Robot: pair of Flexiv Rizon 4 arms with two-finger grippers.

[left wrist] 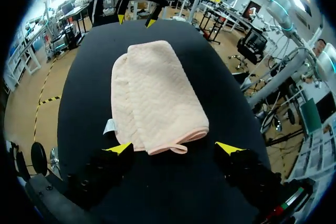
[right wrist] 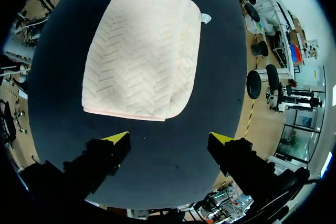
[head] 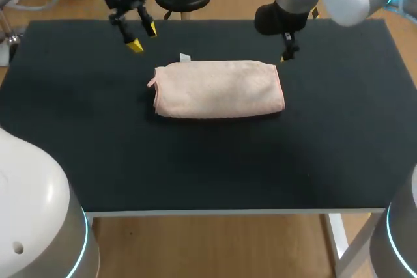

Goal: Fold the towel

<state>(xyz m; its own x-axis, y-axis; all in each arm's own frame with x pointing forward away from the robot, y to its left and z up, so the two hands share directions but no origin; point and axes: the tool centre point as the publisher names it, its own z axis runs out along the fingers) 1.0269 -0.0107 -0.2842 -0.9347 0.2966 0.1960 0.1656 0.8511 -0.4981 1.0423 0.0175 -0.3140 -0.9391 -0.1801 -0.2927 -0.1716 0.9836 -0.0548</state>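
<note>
The black table (head: 208, 161) carries the pink towel (head: 218, 89), folded into a flat oblong near the middle, toward the far edge. The left gripper (left wrist: 174, 148) is above the table just off the towel's left end, jaws released and holding nothing. The right gripper (right wrist: 169, 138) is just off the right end, likewise released. A small white label (head: 185, 57) protrudes at the towel's far edge.

A matte black tabletop (head: 208, 167) fills most of the head view. A thin white edge (head: 208, 212) runs along its near side, and a white leg (head: 339, 237) shows beneath the near right corner.
</note>
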